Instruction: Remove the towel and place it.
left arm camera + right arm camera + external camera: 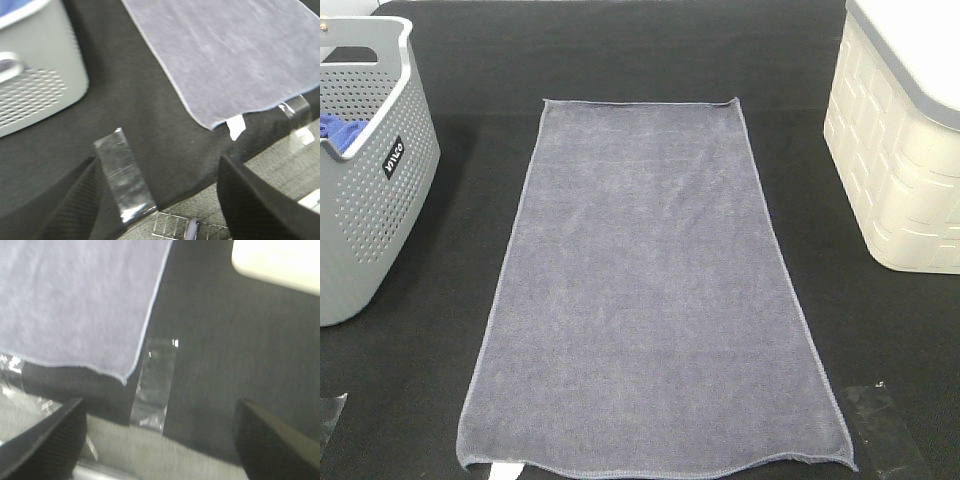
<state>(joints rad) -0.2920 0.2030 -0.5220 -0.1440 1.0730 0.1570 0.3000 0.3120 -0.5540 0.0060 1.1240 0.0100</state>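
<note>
The towel (650, 290) is a long grey-lavender cloth with a stitched hem. It lies spread flat down the middle of the black table, its near end at the front edge. It also shows in the left wrist view (235, 55) and in the right wrist view (75, 300). Neither gripper appears in the exterior high view. My left gripper (160, 200) is open and empty, near the table's front edge, left of the towel's near corner. My right gripper (160, 440) is open and empty, near the front edge, right of the towel's other near corner.
A grey perforated basket (370, 190) stands at the left, with a bright blue cloth (335, 128) inside. A cream bin (900, 150) stands at the right. Clear tape strips (122, 175) (155, 385) lie on the table's front edge. A white tag (236, 126) hangs at the towel's near hem.
</note>
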